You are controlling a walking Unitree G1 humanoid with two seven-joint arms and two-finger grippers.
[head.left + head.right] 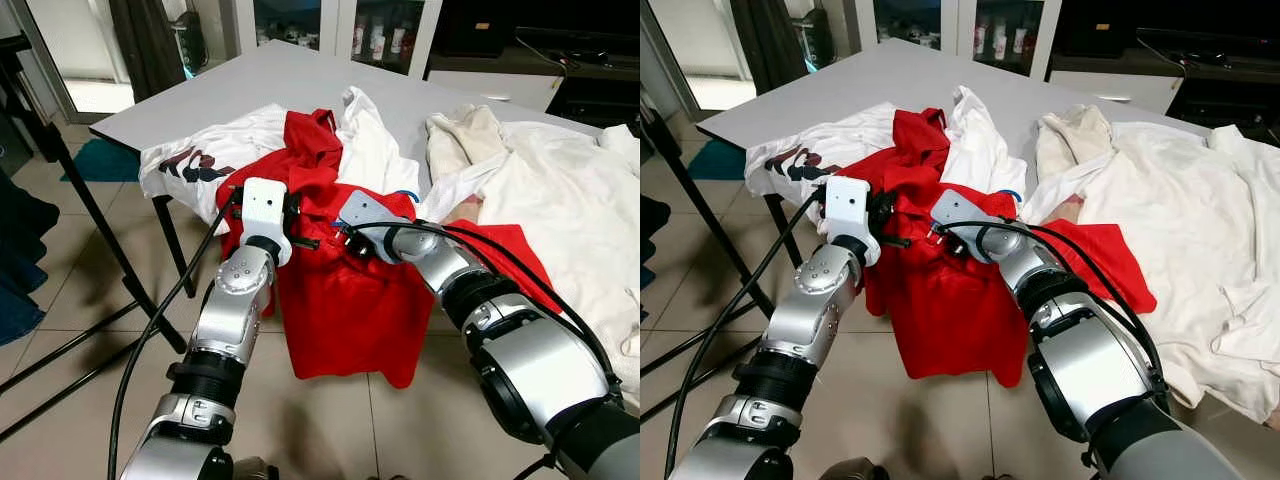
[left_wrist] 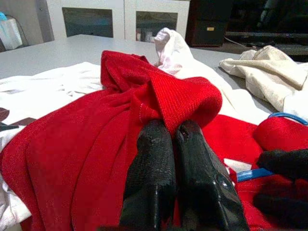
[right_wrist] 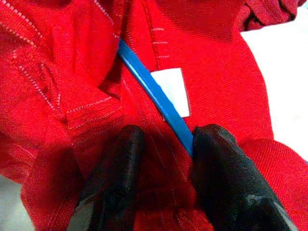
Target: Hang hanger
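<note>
A red shirt (image 1: 340, 300) lies on the front of the grey table (image 1: 300, 80) and hangs over its edge. A blue hanger (image 3: 154, 91) is inside the shirt's neck, beside the white label (image 3: 171, 89); a blue loop of it peeks out in the head view (image 1: 405, 195). My left gripper (image 2: 173, 127) is shut on a fold of the red collar at the table edge (image 1: 305, 240). My right gripper (image 3: 166, 137) is open. Its fingers straddle the red fabric, and the blue hanger runs along the inside of one finger (image 3: 221, 159). The two grippers almost meet over the shirt.
White garments (image 1: 560, 200) are piled over the right half of the table. A white printed t-shirt (image 1: 200, 160) lies to the left of the red shirt. A black stand's legs (image 1: 60, 170) cross the tiled floor on the left. Cabinets line the back wall.
</note>
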